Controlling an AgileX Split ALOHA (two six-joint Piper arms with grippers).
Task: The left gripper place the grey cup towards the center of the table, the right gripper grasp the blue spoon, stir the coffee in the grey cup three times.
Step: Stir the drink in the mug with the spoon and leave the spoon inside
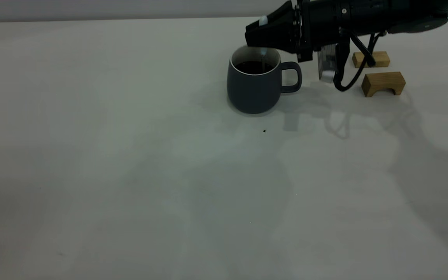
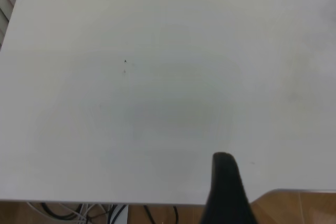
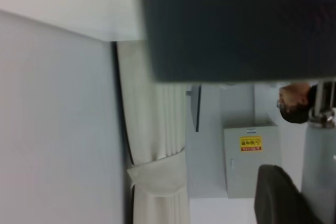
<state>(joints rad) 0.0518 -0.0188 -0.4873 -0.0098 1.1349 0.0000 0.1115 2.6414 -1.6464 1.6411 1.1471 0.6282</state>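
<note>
Now you have one grey cup [image 1: 253,87] of dark coffee [image 1: 252,67], one blue spoon [image 1: 263,58] and two wooden blocks [image 1: 383,83] on the surface [image 1: 130,175], with wide open room toward its near edge. Your right hand [image 1: 257,37] is clamped on the spoon's handle above the cup, bowl dipped in the coffee; whether your left hand [image 2: 227,192] is open, you cannot tell.

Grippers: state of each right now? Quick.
Left end effector: at the table's edge, away from the grey cup; state cannot be told.
Right end effector: closed on the blue spoon, which dips into the coffee.
</note>
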